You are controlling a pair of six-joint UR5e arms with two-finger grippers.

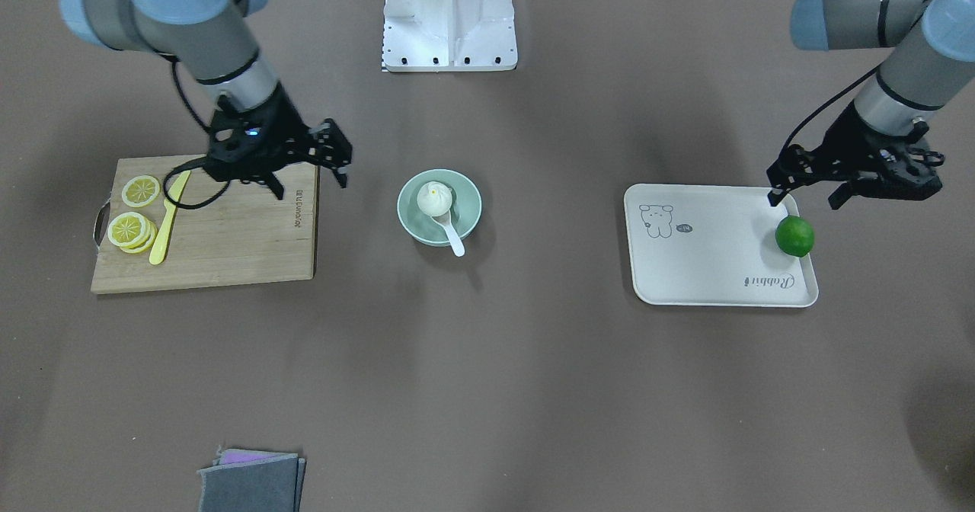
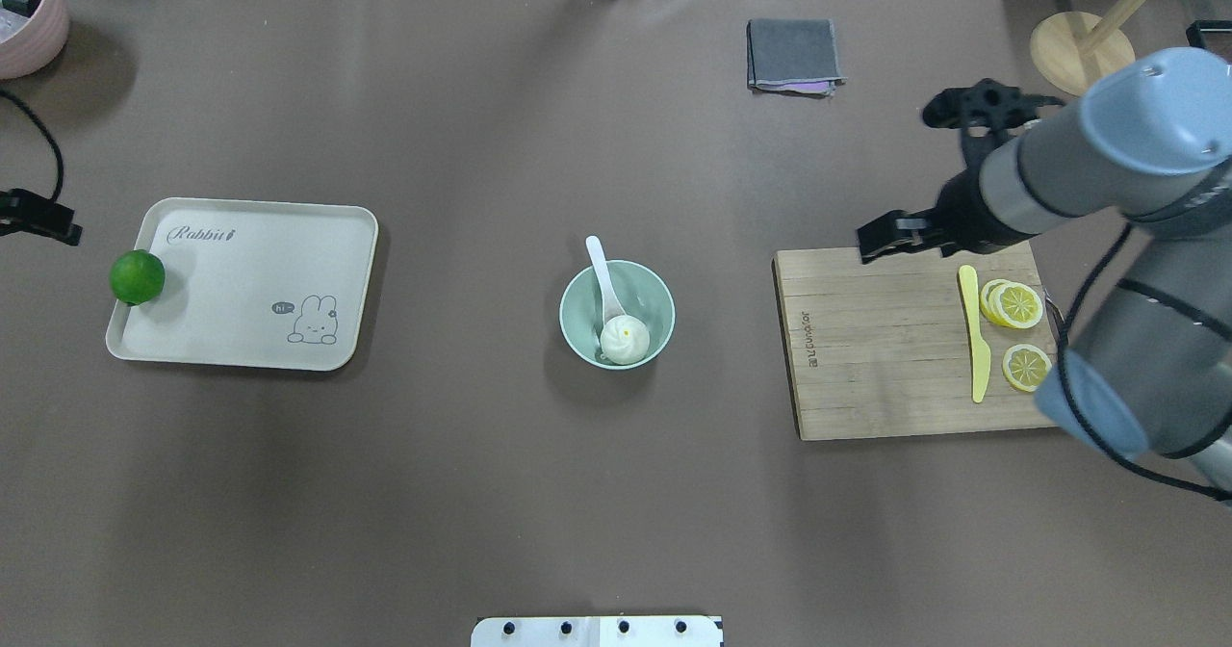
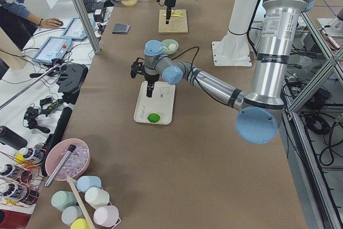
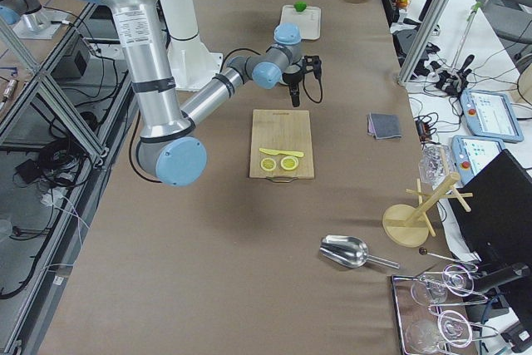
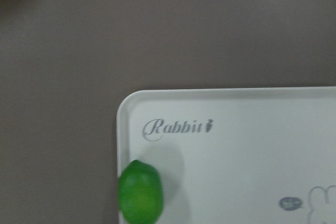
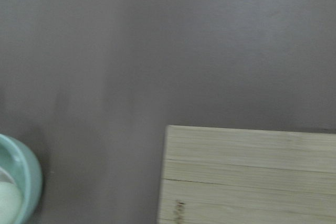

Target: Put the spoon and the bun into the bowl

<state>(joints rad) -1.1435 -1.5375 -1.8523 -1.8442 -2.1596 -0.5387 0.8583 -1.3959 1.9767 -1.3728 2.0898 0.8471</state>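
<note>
Mint-green bowl holds your bun and spoon, handle leaning over the rim; you see both the left gripper and right gripper empty, jaws spread apart.

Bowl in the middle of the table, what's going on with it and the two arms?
The bun and the spoon both sit in the bowl, the spoon's handle leaning out over the rim. Neither arm holds anything: the right claw hangs open over the cutting board edge, the left claw open above the tray beside the lime. The job looks done.
</note>
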